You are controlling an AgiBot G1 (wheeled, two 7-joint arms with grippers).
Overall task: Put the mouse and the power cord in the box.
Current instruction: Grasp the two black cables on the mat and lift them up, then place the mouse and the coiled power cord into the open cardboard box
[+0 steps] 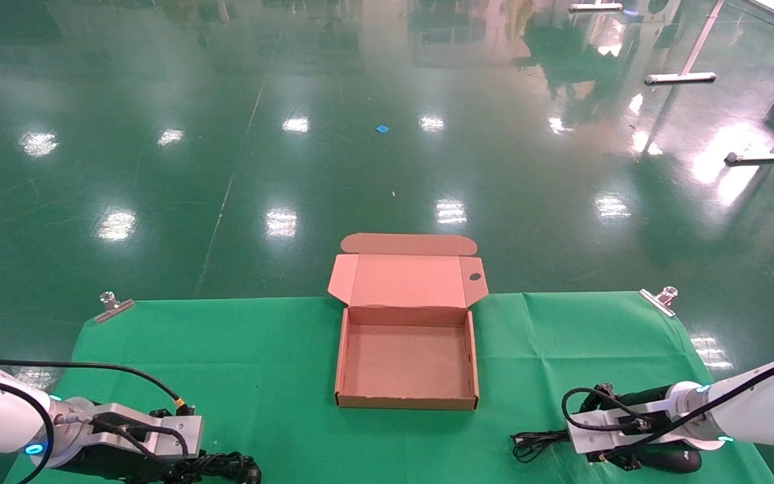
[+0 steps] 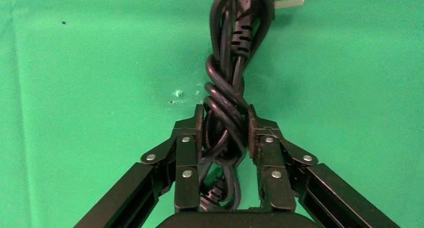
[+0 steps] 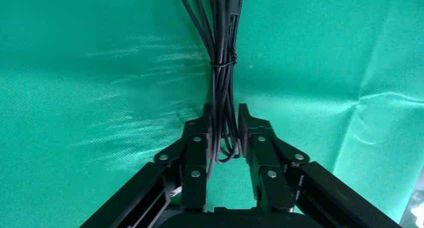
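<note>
both grippers low, jaws closing

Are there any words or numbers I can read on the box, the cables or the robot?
None: no words, numbers or signs can be read anywhere.
The box: plain brown cardboard, no print.
The power cord, between the left gripper's fingers: only moulded ridges, no letters.
The mouse cable, between the right gripper's fingers: no label.

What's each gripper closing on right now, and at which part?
Left gripper is closing on the power cord, at the twisted middle of its bundle. Right gripper is closing on the mouse's bundled thin cable, not its body.
</note>
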